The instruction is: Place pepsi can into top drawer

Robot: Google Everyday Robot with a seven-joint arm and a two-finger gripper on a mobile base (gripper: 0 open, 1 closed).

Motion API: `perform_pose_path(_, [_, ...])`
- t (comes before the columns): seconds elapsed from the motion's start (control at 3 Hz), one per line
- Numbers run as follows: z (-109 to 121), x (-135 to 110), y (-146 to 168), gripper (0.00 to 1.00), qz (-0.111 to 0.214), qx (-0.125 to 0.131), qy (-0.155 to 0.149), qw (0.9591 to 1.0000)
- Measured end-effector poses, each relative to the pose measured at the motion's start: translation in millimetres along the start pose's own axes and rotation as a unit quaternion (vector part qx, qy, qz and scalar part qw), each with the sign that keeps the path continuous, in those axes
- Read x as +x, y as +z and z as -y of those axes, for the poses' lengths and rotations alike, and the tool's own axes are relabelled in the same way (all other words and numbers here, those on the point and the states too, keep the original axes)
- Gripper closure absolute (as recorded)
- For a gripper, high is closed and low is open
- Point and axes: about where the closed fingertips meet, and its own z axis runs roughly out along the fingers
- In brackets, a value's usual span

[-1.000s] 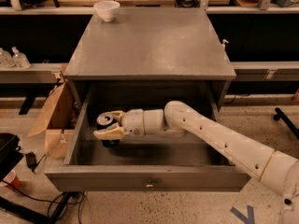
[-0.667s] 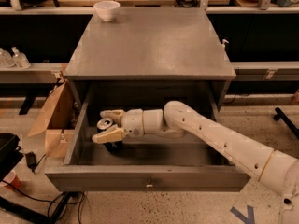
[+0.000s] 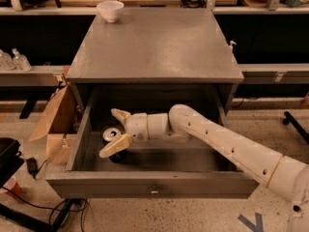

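The grey cabinet (image 3: 154, 47) is standing over and behind the gripper, its flat top well above it. The top drawer (image 3: 203, 189) is sitting pulled out, its walls running around the gripper on all sides and its front panel lying nearer the camera than the gripper. The white arm (image 3: 227, 144) is reaching in from the right, ending at the gripper (image 3: 109, 132) in the drawer's left part. A cardboard box (image 3: 55, 117) is leaning outside the drawer, to the left of the gripper. A white bowl (image 3: 110, 9) is resting on the cabinet top, far beyond the gripper. The gripper's fingers (image 3: 116, 146) are spreading wide apart, released rather than clenched. The pepsi can (image 3: 112, 134) is standing upright on the drawer floor, between the two fingers.
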Motion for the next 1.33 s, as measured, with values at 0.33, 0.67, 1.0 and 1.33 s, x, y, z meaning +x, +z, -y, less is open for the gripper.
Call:
perform_pose_path(0.33, [8,-12,5,0.00,-0.016,-0.015,0.007,0.9997])
perform_pose_path(0.67, [28,-54,3,0.00,-0.051,-0.042,0.008,0.9978])
perform_pose_path(1.0, [46,-115,-15,0.00,-0.091,-0.061,-0.004,0.9940])
perform_pose_path(1.33, [47,-115,-16,0.00,-0.093,-0.062,-0.005,0.9938])
